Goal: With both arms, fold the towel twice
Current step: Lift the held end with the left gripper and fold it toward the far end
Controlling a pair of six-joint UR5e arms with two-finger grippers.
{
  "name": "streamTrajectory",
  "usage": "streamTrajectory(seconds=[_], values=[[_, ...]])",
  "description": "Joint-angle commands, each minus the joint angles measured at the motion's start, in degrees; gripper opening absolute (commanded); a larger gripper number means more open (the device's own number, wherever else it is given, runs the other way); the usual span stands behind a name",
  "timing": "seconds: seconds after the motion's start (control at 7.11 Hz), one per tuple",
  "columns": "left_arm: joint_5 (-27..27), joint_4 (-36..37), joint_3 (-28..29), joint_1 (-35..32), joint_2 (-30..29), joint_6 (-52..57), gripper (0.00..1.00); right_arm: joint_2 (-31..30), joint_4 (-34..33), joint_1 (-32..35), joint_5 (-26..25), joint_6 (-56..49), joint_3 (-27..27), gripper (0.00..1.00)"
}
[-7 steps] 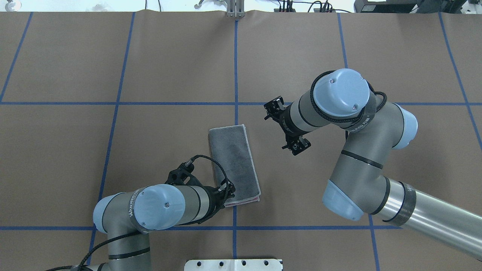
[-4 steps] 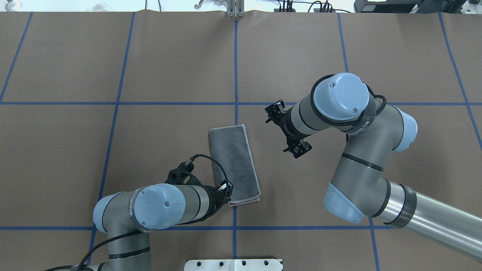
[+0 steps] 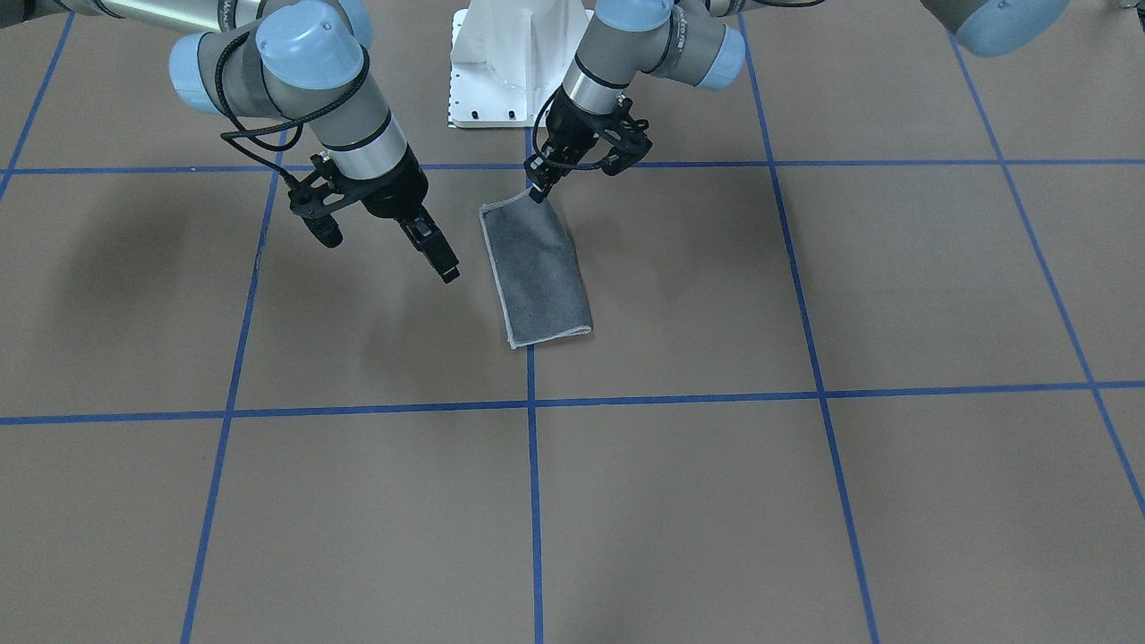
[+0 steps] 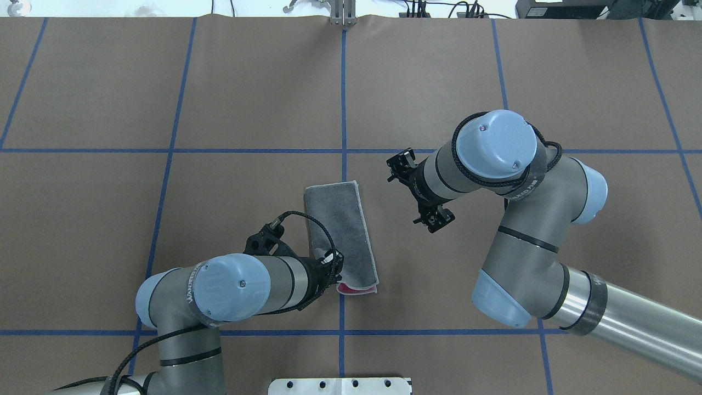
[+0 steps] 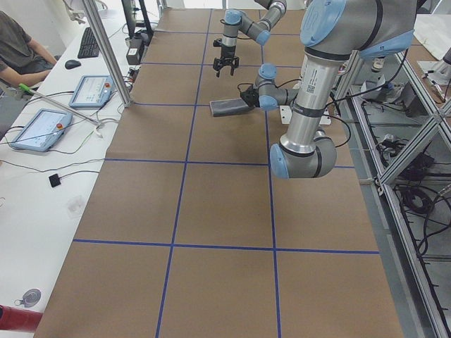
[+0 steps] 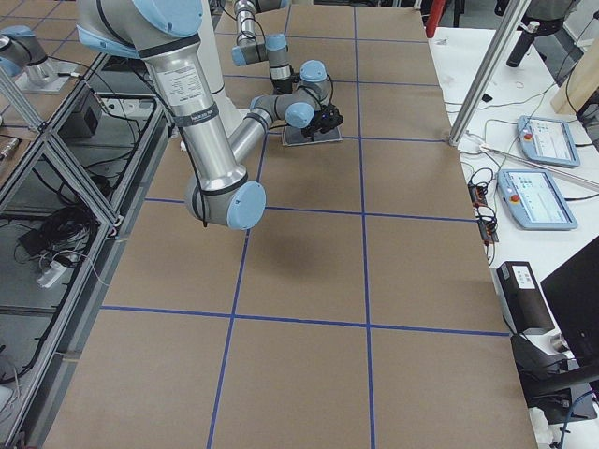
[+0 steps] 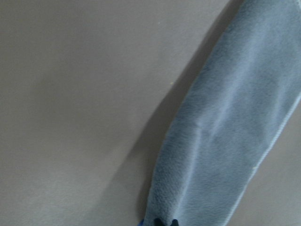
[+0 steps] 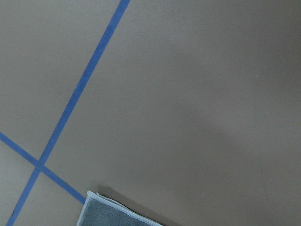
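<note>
The towel [image 3: 539, 273], a narrow grey folded strip, has one corner raised in the left pincer [image 3: 538, 193].

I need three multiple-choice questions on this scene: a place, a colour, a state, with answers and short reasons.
1. Where is the right gripper relative to the towel? A. resting on it. B. beside it, apart. C. gripping it.
2. Which colour faces up on most of the towel? A. pink. B. white. C. dark grey.
3. How does the towel lie? A. folded into a long strip. B. spread as a full square. C. crumpled.
Answers: 1 B, bare table shows between them; 2 C, pink only peeks out by the left gripper; 3 A, it is narrow.
</note>
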Motion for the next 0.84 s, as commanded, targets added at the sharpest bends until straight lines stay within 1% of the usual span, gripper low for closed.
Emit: streamTrajectory(seconds=[0.0,0.56,0.7], values=[[-0.3,0.2,0.1,-4.2,-1.1,0.0,0.0,-0.1,0.0,0.3,0.3,0.0,0.1,1.0],[-0.5,0.0,1.1,-8.2,-2.0,0.3,0.0,-0.9,0.0,0.7,0.4,-1.0,0.3,1.0],[-0.5,0.0,3.7,-9.0,-4.3,0.2,0.0,-1.2,0.0,0.7,0.5,-1.0,0.3,1.0]])
